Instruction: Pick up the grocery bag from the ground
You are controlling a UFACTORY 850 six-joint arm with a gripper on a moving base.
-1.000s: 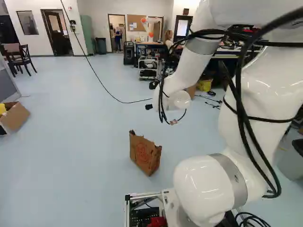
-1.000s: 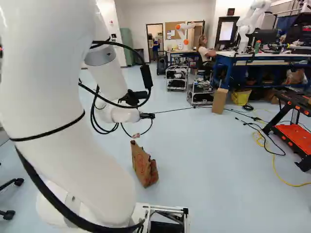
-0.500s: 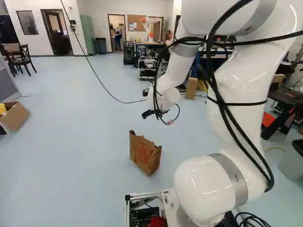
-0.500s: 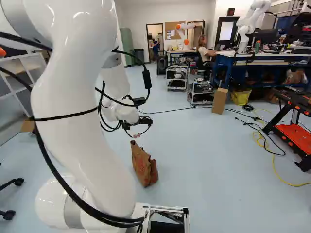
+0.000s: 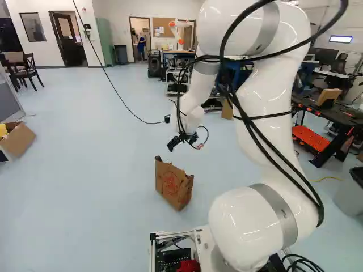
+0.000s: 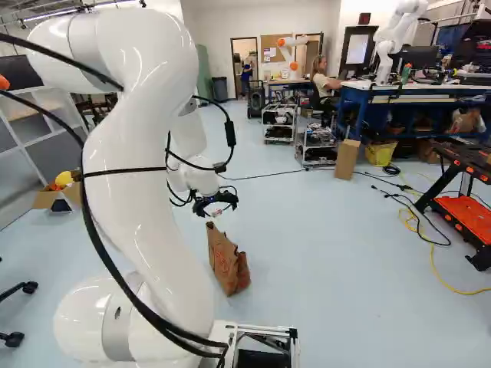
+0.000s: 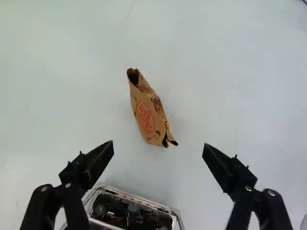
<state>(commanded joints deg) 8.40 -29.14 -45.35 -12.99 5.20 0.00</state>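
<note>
My gripper [image 6: 216, 205] hangs in the air above and beyond the brown paper grocery bag [image 6: 228, 264] in the right base view. The bag [image 5: 173, 184] stands on the floor ahead of the base, a red print on its side and its top edge crumpled. In the wrist view my gripper [image 7: 158, 143] is wide open, nothing held between its fingers. The bag [image 7: 147, 112] lies some distance off beyond the fingertips, its torn end reaching towards the gap between them. No finger touches it.
The base's metal frame with electronics [image 7: 136, 206] shows between the fingers, nearer the base than the bag. A cardboard box [image 5: 18, 140] sits at the far left, a black-and-red cart [image 6: 464, 211] at the right. Another robot [image 6: 393, 38] stands on a far bench.
My arm has swung over and the gripper has come lower, tipping from pointing forward to pointing down at the floor. The base and the bag have stayed where they were.
</note>
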